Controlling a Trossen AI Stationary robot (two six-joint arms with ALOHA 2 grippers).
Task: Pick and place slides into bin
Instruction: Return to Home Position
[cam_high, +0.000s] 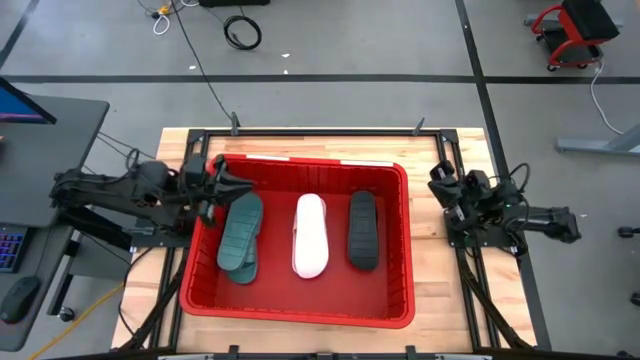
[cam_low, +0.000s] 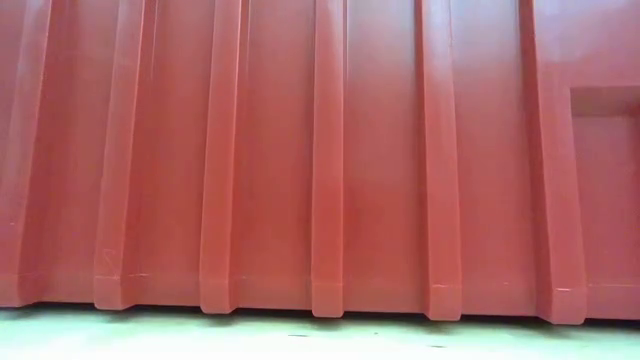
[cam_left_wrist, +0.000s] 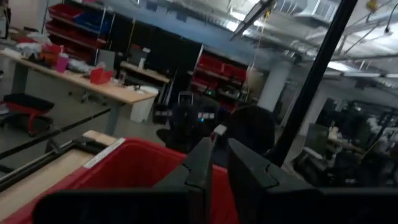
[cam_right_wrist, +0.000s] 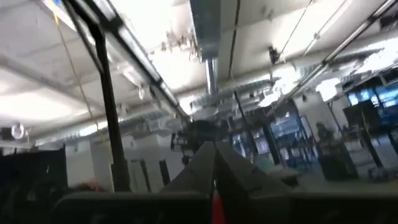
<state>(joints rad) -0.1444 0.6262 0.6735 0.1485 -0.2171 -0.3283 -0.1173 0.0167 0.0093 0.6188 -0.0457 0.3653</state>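
Note:
The red bin (cam_high: 300, 310) stands in the middle of the table, and its ribbed wall (cam_low: 320, 150) fills the low view. Slides lie side by side on its floor: teal-green, white and black ones (cam_high: 362, 230). My left gripper (cam_high: 240, 185) is over the bin's far left corner, above the teal-green slides' far end. It is empty, its fingers (cam_left_wrist: 205, 155) shut but for a narrow slit. My right gripper (cam_high: 440, 180) is shut and empty, beside the bin's right rim.
Black frame rails (cam_high: 320, 132) run along the table's far edge and down both sides. Strips of bare wood (cam_high: 440, 300) show to the right and left of the bin. A desk with a monitor (cam_high: 20, 105) stands off the table's left edge.

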